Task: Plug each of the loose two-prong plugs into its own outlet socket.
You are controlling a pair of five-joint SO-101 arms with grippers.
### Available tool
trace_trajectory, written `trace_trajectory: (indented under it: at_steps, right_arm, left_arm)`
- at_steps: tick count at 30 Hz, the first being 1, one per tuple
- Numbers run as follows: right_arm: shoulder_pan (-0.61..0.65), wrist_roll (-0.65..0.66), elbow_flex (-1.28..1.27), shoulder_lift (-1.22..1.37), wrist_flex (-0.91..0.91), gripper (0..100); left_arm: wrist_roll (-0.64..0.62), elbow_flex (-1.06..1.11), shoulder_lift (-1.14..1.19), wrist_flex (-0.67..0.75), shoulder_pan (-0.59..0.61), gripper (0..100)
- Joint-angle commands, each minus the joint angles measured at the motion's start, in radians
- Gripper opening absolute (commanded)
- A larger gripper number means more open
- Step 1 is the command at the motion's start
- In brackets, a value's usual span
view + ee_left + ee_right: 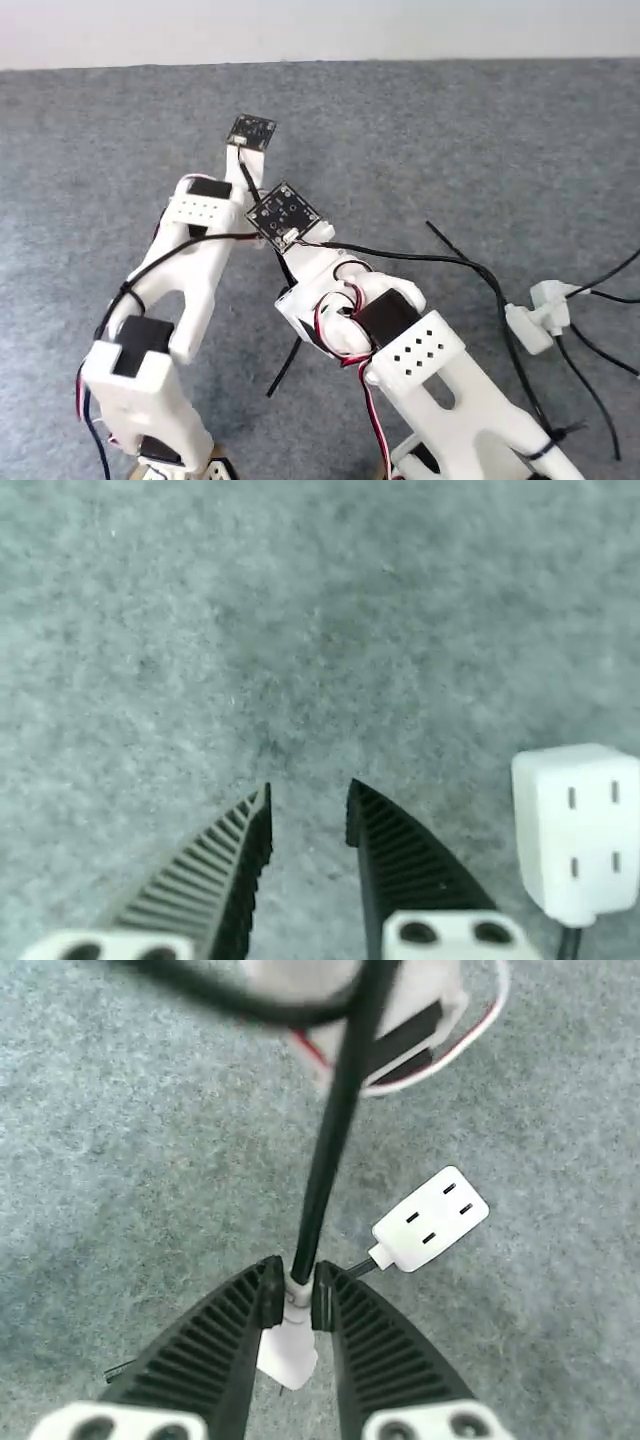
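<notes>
A white two-prong plug (pixel 288 1355) on a black cord (pixel 335 1130) is held just above the grey carpet by my right gripper (pixel 293 1278), which is shut on its neck. A white outlet block (pixel 430 1220) with two pairs of slots lies on the carpet a short way beyond those fingertips. My left gripper (pixel 308 800) hangs open over bare carpet with nothing between its fingers. The outlet block (pixel 580 830) lies off to one side of it. In the high view both arms (pixel 190 270) (pixel 400 340) lean toward the table's middle and hide their grippers.
Two more white plugs (pixel 538 315) with black cords lie at the table's right side in the high view. A black cord (pixel 470 265) runs from the right arm toward them. Grey carpet (pixel 450 130) covers the table.
</notes>
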State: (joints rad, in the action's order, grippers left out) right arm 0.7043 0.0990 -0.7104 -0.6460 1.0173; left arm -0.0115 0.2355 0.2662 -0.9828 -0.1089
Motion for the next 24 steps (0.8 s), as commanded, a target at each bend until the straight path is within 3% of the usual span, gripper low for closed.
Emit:
trace_trajectory:
  at_steps: [1, 11, 19, 24]
  right_arm:
    - [-0.041, 0.014, 0.009, -0.012, -0.044, 0.9]
    - [-0.076, 0.011, -0.04, -0.021, -0.119, 0.9]
    - [-0.088, -0.035, -0.173, -0.015, -0.38, 0.9]
    - [-0.163, -0.141, -0.23, -0.012, -0.568, 0.9]
  left_arm:
    - [0.014, 0.081, -0.147, 0.077, -0.011, 12]
    - [0.12, 0.479, -0.443, 0.342, -0.068, 12]
    - [0.106, 0.615, -0.509, 0.577, 0.195, 12]
    - [-0.043, 0.739, -0.586, 0.76, 0.265, 12]
